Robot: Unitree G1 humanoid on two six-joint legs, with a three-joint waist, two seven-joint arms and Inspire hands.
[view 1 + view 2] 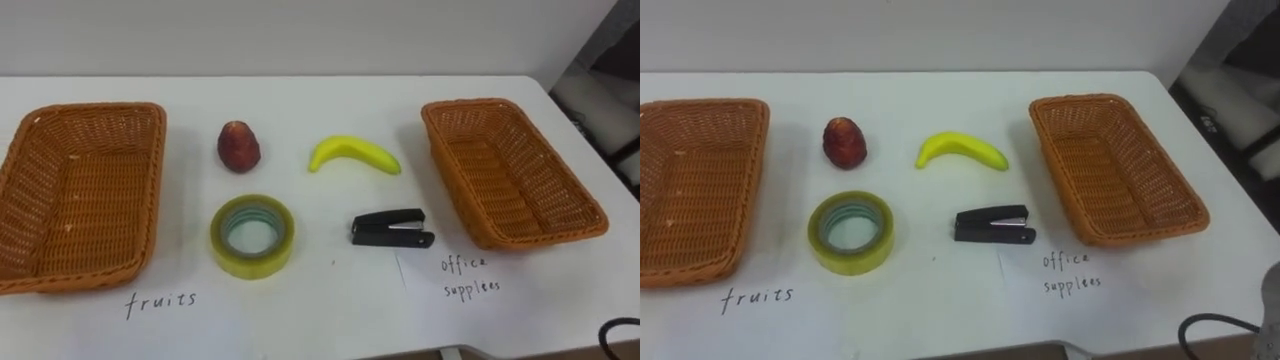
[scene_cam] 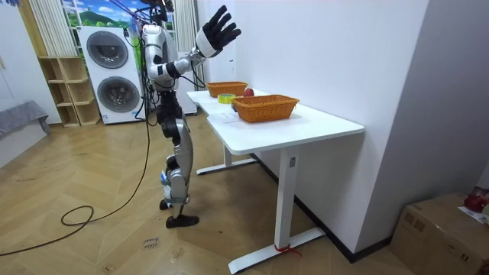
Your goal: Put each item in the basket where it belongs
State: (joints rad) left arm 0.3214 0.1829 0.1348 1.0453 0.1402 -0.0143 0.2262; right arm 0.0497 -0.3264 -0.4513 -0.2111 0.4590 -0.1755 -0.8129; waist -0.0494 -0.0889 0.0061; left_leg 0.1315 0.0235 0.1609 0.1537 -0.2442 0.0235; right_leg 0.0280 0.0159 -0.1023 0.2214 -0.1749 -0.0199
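Low in the middle of the frame, a tape roll (image 1: 252, 235) and a stapler (image 1: 391, 228) lie on the table (image 1: 300, 300). Above them sit a red fruit (image 1: 238, 146) and a banana (image 1: 354, 154), between the left basket (image 1: 152, 190) and the right basket (image 1: 452, 175). At the top of the room view, the right hand (image 2: 218, 30) is raised, fingers spread.

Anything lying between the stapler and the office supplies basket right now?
Nothing visible. Bare table lies between the black stapler and the office supplies basket to its right; the banana sits farther back, off that line.
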